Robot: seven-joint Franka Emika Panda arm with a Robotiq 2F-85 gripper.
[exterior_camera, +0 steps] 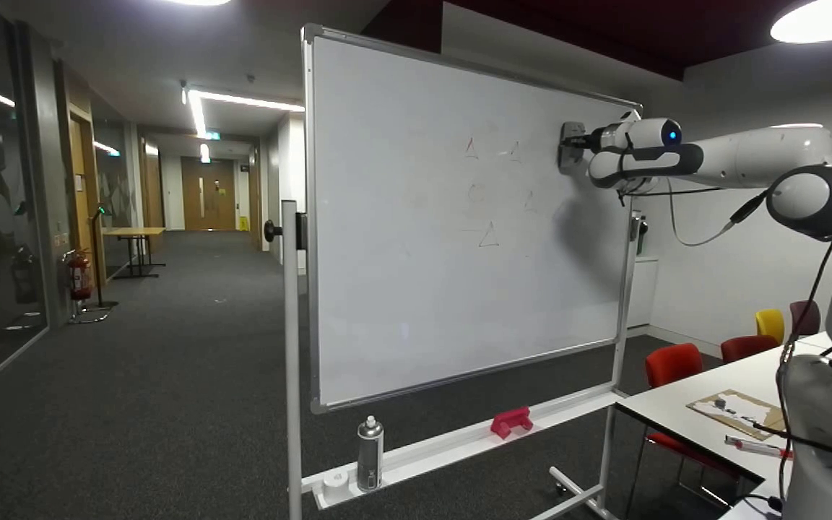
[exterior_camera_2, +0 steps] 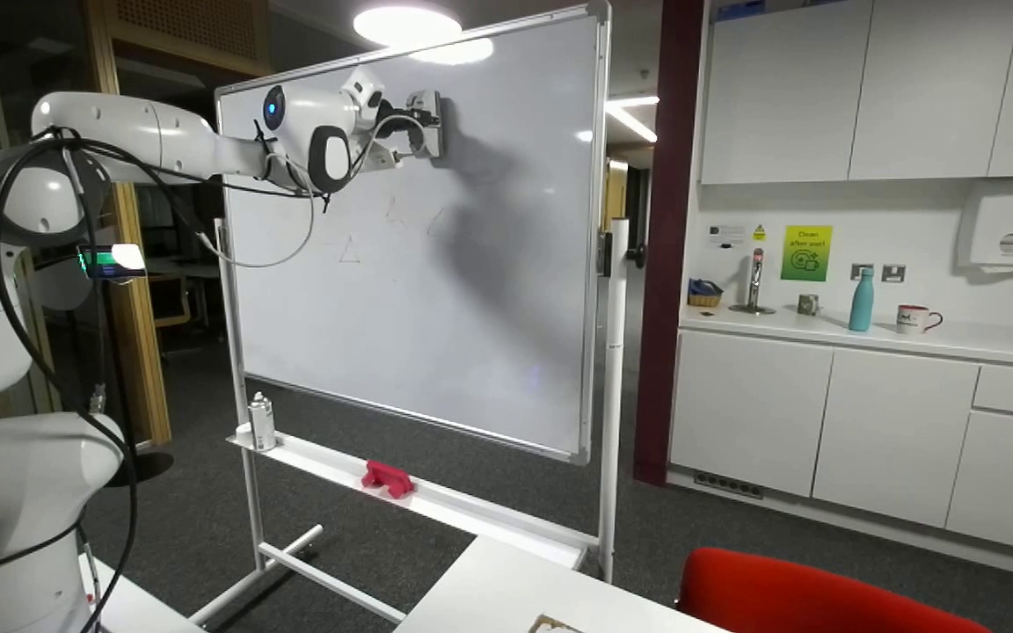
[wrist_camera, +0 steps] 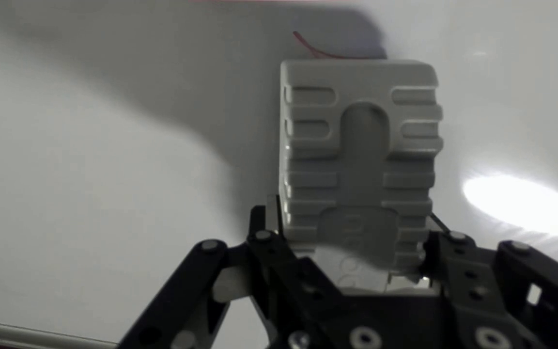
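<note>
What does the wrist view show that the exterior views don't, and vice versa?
Wrist view only: faint lettering on the grey eraser, too blurred to read.

Exterior views only: the robot arm, plus the spray can and red block on the ledge below the whiteboard; both exterior views have these.

Shared: the end effector holding the eraser, the whiteboard, and pen marks on it.

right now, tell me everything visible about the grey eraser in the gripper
The eraser is a grey, plastic-looking block, ribbed crosswise, with a central groove and lettering too faint to read. The gripper is holding it by both its sides. In both exterior views the eraser stands roughly upright, high up, against or just off the whiteboard; contact is unclear.
</note>
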